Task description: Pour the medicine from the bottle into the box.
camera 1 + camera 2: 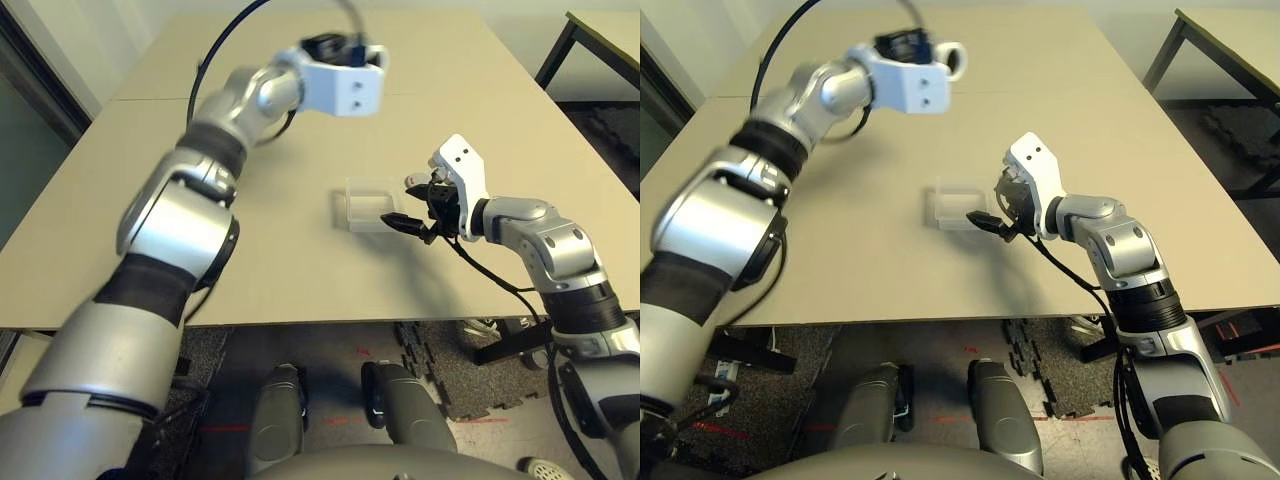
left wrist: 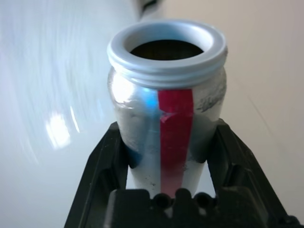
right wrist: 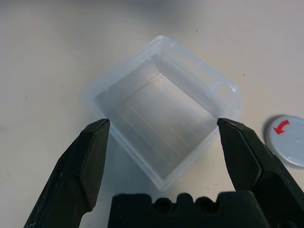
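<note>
- Fingers of the right gripper (image 3: 163, 121), spread wide, nothing between them.
- Clear box (image 3: 159, 111) on the table (image 1: 270, 280), just beyond them (empty).
- Loose cap (image 3: 290, 140), red-arrowed, near the box.
- Left gripper (image 2: 168, 124), farthest out, its fingers holding the bottle (image 2: 175, 137) (uncapped, red-striped).

loose cap (image 3: 288, 141) cut off by the edge, bottle's (image 2: 173, 118) base hidden by left claw (image 2: 167, 156)
</note>
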Action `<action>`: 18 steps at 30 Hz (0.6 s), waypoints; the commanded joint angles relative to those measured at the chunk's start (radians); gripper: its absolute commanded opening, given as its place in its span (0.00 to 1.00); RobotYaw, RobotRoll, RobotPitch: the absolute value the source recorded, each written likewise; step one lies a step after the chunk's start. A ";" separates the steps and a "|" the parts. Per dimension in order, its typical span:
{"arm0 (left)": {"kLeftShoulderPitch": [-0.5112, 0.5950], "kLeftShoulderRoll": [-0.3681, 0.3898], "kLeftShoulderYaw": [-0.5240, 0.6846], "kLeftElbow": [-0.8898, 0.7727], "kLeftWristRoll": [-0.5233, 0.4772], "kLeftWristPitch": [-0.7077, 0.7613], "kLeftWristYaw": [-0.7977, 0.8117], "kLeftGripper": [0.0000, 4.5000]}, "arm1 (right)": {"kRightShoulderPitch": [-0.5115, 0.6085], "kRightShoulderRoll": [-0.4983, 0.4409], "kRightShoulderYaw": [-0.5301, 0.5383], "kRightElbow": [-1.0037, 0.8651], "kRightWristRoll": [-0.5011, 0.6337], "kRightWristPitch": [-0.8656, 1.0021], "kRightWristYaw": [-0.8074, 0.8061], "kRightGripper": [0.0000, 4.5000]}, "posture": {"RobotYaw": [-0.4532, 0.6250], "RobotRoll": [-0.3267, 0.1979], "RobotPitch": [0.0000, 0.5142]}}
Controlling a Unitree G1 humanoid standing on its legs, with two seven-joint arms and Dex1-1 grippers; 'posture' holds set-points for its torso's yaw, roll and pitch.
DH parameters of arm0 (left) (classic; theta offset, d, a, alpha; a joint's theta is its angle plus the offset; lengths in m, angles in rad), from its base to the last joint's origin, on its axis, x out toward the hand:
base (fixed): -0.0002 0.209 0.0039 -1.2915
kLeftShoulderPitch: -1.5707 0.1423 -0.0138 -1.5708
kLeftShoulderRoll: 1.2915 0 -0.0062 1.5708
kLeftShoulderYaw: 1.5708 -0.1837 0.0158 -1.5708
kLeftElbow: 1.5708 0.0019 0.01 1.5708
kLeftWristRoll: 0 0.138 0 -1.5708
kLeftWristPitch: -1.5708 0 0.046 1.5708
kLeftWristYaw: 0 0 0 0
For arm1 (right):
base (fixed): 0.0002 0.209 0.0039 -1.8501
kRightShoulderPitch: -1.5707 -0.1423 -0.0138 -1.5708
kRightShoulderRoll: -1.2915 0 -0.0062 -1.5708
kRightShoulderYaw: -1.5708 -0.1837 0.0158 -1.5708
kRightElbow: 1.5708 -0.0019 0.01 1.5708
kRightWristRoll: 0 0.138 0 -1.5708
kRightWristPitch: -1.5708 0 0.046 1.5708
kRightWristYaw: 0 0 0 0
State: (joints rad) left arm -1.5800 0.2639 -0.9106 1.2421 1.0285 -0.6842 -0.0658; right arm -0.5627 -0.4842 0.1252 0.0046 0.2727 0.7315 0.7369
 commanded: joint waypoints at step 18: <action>-0.003 -0.085 -0.212 0.089 0.226 0.007 0.186 0.56 | 0.002 0.019 -0.032 0.009 0.000 -0.020 -0.041 1.00 | 0.19 0.62 0.14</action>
State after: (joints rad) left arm -1.5778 0.1750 -1.1179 1.3159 1.2486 -0.6796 0.1162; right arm -0.5628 -0.4601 0.1033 0.0197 0.2710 0.7080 0.6958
